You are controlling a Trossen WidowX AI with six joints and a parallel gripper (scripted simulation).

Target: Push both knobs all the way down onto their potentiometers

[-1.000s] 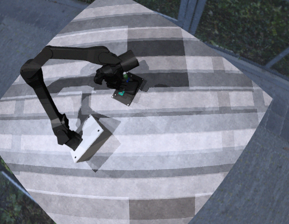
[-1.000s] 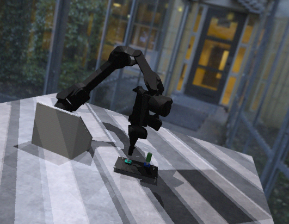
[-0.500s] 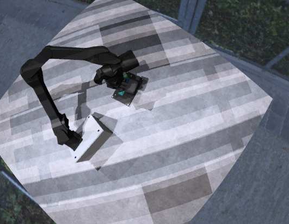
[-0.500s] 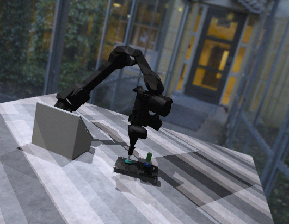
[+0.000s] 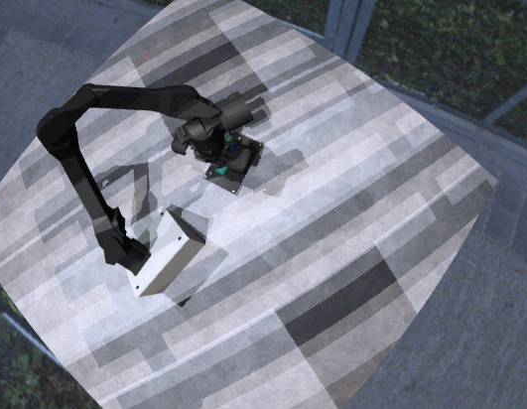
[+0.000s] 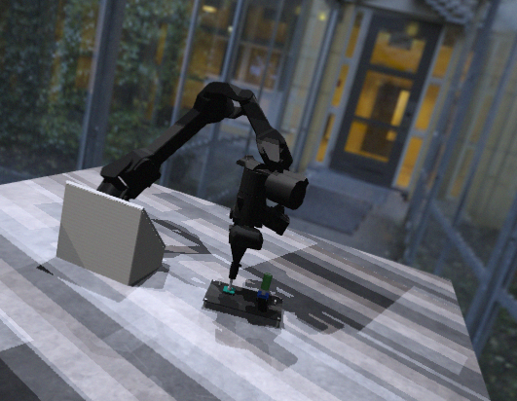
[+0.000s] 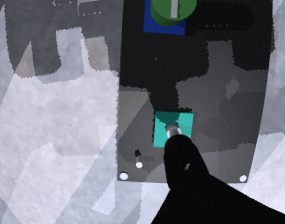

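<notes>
The dark circuit board (image 5: 231, 182) (image 6: 244, 300) (image 7: 223, 160) stands low above the table. A teal potentiometer (image 5: 221, 171) (image 6: 229, 290) (image 7: 186, 125) is near one end, with a slim grey post (image 6: 231, 283) (image 7: 171, 131) on it; whether the post is shaft or knob I cannot tell. My gripper (image 6: 233, 275) (image 7: 189, 179) is shut, its tip directly over this post, appearing to touch it and hiding part of it. A tall green knob (image 5: 229, 139) (image 6: 267, 281) (image 7: 188, 7) with a pale pointer line stands over the blue potentiometer (image 5: 233, 147) (image 6: 262, 295) (image 7: 152, 22) toward the other end.
A white wedge-shaped block (image 5: 157, 253) (image 6: 98, 234) stands beside the arm's base. A small white-topped pin (image 7: 139, 164) stands on the board near the teal potentiometer, and pale screws show at the corners. Patterned shadows cross the board and table.
</notes>
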